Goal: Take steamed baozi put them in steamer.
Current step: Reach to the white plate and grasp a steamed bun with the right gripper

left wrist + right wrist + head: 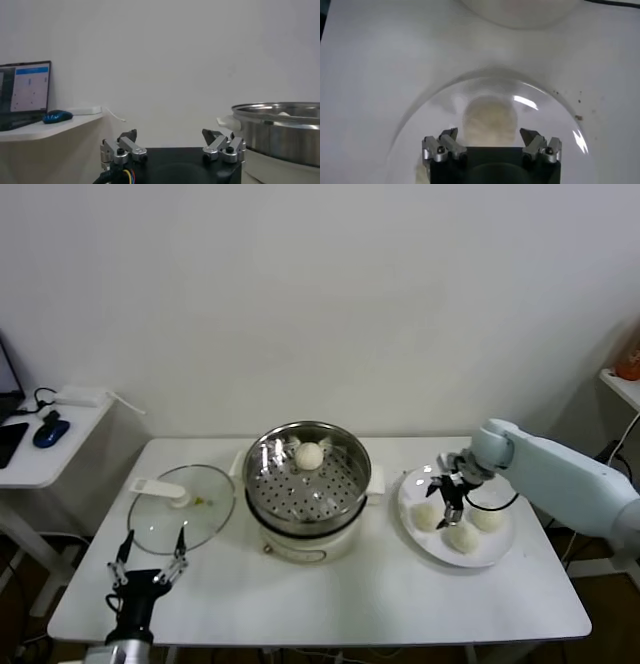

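On a side shelf at the far left lie a blue mouse (50, 431) and the corner of a laptop (25, 92), whose lit screen shows in the left wrist view. The left gripper (148, 559) is raised above the near left corner of the white desk (330, 599), its fingers spread apart and holding nothing. Just beyond it a round glass lid (190, 509) with a white handle lies flat on the desk.

In the middle of the desk stands the steamer (308, 484), a shiny steel pot on a cream base, its perforated tray open to view. One steamed baozi (309, 455) sits on the tray toward the far rim. The pot's steel wall (280, 132) also shows in the left wrist view, beside the spread fingers (127, 145).

To the right of the steamer a white plate (500, 552) carries three more buns: one on the side nearest the steamer (427, 517), one at the near edge (462, 537), and one on the right (488, 518). The right gripper (449, 492) hovers above the plate's steamer side, pointing down over the nearest bun. In the right wrist view its fingers (447, 142) stand apart with that bun (489, 120) between and below them, not gripped.
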Controlling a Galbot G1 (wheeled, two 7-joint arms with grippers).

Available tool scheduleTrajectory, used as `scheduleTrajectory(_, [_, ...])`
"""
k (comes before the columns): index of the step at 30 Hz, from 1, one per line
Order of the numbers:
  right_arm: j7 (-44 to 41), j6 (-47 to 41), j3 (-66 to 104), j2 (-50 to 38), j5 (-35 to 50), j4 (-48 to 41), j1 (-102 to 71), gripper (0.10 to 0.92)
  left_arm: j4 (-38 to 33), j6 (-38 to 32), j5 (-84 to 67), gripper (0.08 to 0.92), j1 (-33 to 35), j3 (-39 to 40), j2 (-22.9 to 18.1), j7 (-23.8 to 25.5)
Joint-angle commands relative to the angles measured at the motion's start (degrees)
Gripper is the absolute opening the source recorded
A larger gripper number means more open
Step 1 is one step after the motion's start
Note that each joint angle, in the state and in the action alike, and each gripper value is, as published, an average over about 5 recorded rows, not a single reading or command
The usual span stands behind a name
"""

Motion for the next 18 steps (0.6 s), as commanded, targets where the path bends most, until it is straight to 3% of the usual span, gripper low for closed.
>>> scheduleTrajectory(1, [0.04,0.37,2.90,2.34,-2.57,-4.18,-2.80,0.823,0.23,0.03,-0.02,0.823,0.12,-0.05,0.14,-0.01])
scheduleTrajectory(11, [-0.93,0.28,3.89,3.17,-3.10,-5.60,-2.96,0.822,0.36,0.49,0.06,0.823,-0.75,0.25,0.00,-0.04])
scheduleTrajectory(18, [-1.70,0.16,4.20,3.59,-2.84,-5.83,-2.97,0.735,0.67,0.38,0.07,0.823,-0.68,0.21,0.06,-0.08])
